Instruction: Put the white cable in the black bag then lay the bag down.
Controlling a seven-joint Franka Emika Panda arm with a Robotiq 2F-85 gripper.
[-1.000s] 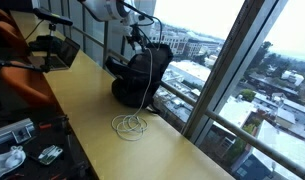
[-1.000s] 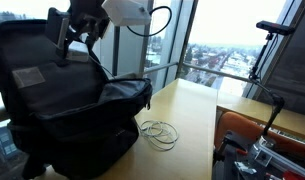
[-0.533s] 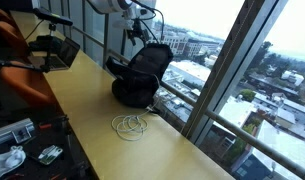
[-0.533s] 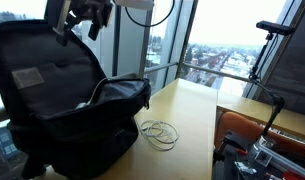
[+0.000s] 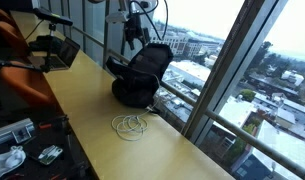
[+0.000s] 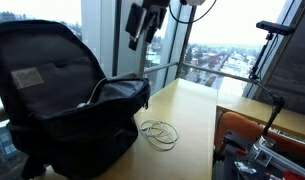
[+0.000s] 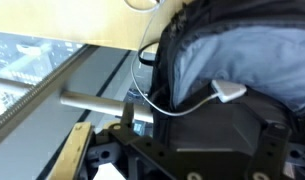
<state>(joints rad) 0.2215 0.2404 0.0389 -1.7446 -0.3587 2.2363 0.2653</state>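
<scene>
The black bag (image 6: 62,105) stands upright and open at the table's window end, and it shows in both exterior views (image 5: 142,75). The white cable's plug block (image 7: 230,91) lies inside on the grey lining. Its cord runs out over the bag's rim to loose coils on the table (image 6: 160,132), which also show in an exterior view (image 5: 129,124). My gripper (image 6: 142,25) hangs open and empty well above the bag's mouth, clear of it, and it shows in both exterior views (image 5: 135,30). Its black body fills the bottom of the wrist view (image 7: 197,155).
The wooden table (image 5: 92,100) runs along a tall window with a metal rail (image 7: 92,100) outside. An orange chair (image 5: 17,60), a laptop (image 5: 54,52) and loose gear (image 5: 22,140) are at the table's other side. A camera stand (image 6: 277,40) stands across the table from the window.
My gripper has risen from the bag's mouth and moved off to the side. The plug block stays inside the bag. The coils on the table have not moved.
</scene>
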